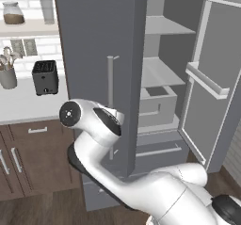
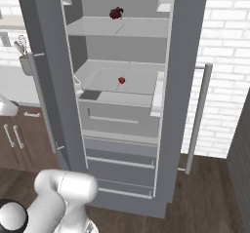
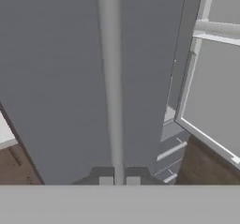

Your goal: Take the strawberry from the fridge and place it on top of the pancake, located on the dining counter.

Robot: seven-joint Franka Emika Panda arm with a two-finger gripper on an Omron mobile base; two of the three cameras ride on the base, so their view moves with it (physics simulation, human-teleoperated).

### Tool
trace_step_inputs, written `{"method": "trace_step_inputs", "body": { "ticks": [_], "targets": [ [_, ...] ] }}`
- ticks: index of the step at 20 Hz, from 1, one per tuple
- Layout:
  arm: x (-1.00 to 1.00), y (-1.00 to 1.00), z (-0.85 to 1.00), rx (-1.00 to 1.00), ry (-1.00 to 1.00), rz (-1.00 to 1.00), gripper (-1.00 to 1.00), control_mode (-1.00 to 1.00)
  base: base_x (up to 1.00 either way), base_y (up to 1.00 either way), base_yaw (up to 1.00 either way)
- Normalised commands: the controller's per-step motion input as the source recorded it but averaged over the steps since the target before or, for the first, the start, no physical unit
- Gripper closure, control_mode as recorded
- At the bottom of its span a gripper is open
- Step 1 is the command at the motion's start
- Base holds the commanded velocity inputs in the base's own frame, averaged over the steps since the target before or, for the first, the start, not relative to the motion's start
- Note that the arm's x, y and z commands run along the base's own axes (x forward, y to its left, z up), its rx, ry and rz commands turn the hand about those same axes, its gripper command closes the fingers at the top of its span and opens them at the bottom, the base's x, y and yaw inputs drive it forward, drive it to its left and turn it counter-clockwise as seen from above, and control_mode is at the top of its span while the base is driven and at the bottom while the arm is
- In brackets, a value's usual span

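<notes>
Your gripper [image 3: 119, 180] at six o'clock, fingers closed around the fridge [image 2: 122, 100] door's bar handle [image 3: 112, 78], strawberry [image 2: 121, 80] on the middle shelf, maroon item [image 2: 115, 13] at its twelve o'clock.

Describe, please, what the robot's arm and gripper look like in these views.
The arm is glossy white, built of rounded, tubular segments with dark joint bands and a round dark cap marked by a small white centre. The gripper ends in two small, grey, squarish fingertips. No cables show.

You've got one tall grey two-door fridge [image 2: 122, 129], one tiny bright red strawberry [image 2: 121, 80], one dark maroon lumpy item [image 2: 116, 13], one black toaster [image 1: 45, 77], two bottom drawers.
</notes>
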Motion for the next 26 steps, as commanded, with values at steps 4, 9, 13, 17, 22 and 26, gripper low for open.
{"method": "trace_step_inputs", "body": {
  "ticks": [4, 9, 13, 17, 22, 26],
  "targets": [
    [-0.67, -0.84, 0.09, 0.12, -0.03, -0.02, -1.00, -1.00, 0.00, 0.00, 0.00],
    [-0.47, -0.99, 0.03, 0.37, -0.03, 0.03, -1.00, -1.00, 0.00, 0.00, 0.00],
    [-0.34, -1.00, 0.02, 0.89, -0.09, 0.17, -1.00, -1.00, 0.00, 0.00, 0.00],
    [0.11, -1.00, 0.03, 0.98, -0.02, 0.08, -1.00, -1.00, 0.00, 0.00, 0.00],
    [0.71, -0.98, 0.21, 0.93, 0.08, 0.03, -1.00, -1.00, 0.00, 0.00, 0.00],
    [1.00, -0.69, 0.13, 0.54, 0.31, 0.08, -1.00, -1.00, 0.00, 0.00, 0.00]
  ]
}}
